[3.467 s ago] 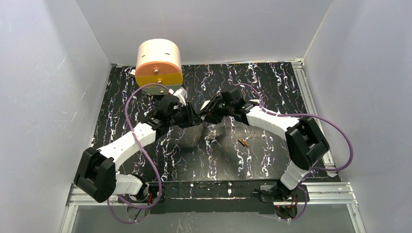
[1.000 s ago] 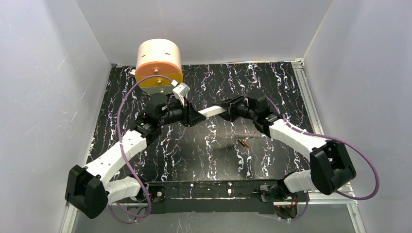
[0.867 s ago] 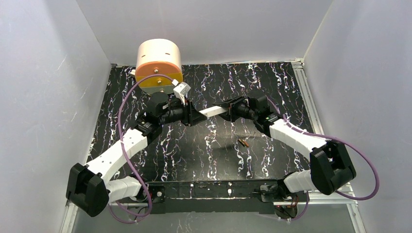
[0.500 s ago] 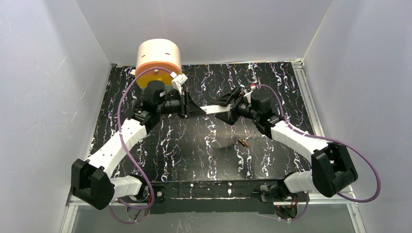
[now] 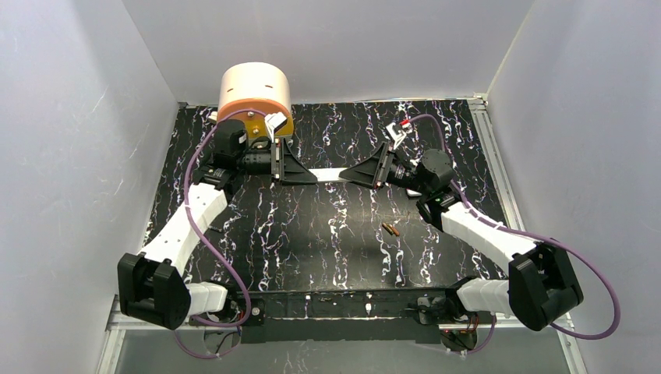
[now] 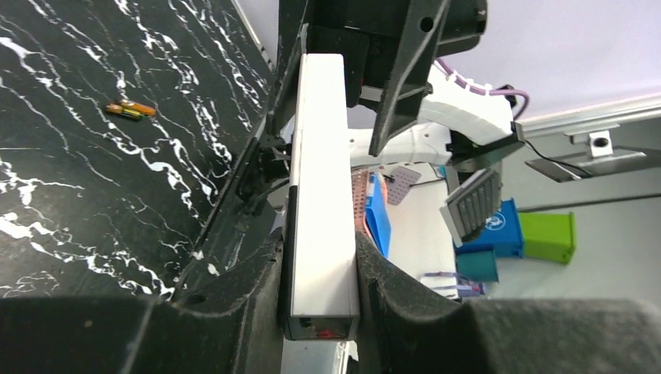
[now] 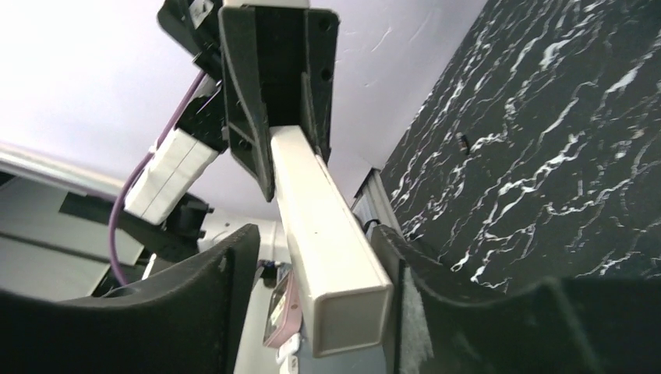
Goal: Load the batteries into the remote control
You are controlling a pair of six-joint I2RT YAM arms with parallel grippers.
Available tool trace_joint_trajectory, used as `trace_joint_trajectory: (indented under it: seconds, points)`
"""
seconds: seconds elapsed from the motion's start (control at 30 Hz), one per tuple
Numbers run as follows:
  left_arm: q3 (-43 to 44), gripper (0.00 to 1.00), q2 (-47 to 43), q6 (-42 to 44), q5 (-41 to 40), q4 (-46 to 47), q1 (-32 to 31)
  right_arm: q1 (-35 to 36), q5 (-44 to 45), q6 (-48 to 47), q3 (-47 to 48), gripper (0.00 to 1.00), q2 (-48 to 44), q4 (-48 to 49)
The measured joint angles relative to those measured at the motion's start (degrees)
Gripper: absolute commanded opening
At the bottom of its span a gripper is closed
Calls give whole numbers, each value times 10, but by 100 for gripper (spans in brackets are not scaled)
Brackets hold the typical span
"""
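Observation:
The two copper-orange batteries [image 5: 390, 229] lie side by side on the black marbled table, right of centre; they also show in the left wrist view [image 6: 131, 110]. A plain white bar [image 5: 327, 173] hangs level in the air between both grippers. No buttons or display window show on it, so the remote control is not recognisable in any view. My left gripper [image 5: 300, 171] is shut on one end of the bar [image 6: 321, 195], which has a dark tip. My right gripper [image 5: 357, 173] surrounds the other end [image 7: 319, 226]: one finger [image 7: 394, 257] touches it, the other stands off.
A cream and orange drum [image 5: 253, 97] stands at the back left, just behind the left wrist. White walls close three sides. A metal rail [image 5: 499, 179] runs along the table's right edge.
Both arms have risen and swung towards the back, the left wrist going left and the right wrist going right. The bar has turned from slanted to level and more of it shows between the grippers.

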Motion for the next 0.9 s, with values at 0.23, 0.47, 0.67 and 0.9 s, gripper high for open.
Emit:
trace_joint_trajectory:
  seconds: [0.23, 0.47, 0.67, 0.9]
  points:
    - [10, 39, 0, -9, 55, 9, 13, -1, -47, 35, 5, 13, 5, 43]
    - [26, 76, -22, 56, -3, -29, 16, -1, 10, 90, 12, 12, 6, 41]
    - [-74, 76, -140, 123, -123, 103, 16, -2, 59, 192, 27, 12, 27, 26]
    - [-111, 74, -128, 220, -120, 242, 15, -3, 49, 324, 45, 12, 85, 62]
